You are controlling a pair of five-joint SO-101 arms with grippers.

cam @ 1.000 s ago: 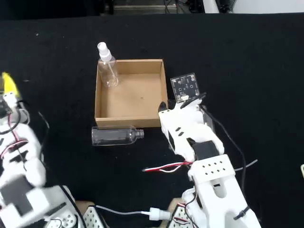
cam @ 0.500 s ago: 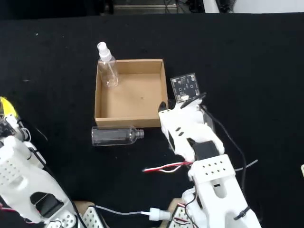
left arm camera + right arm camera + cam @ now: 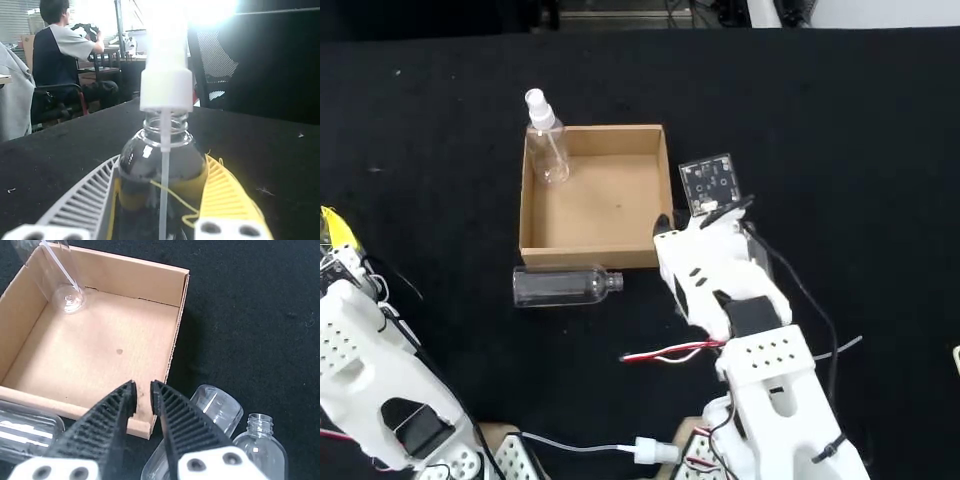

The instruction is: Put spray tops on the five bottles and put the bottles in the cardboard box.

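Black cloth covers the surface. At its middle sits the cardboard box, with a capped bottle upright in its far-left corner. Over the box's near-right corner hangs the right end effector, all but closed on nothing, with two spare bottles just outside that corner. At the left edge, the left end effector grips the held bottle upright. Its spray top rests on the neck with threads showing below, so it is probably not yet screwed down. A fallen bottle lies along the box's near wall with its open neck toward the right arm, the nearer one.
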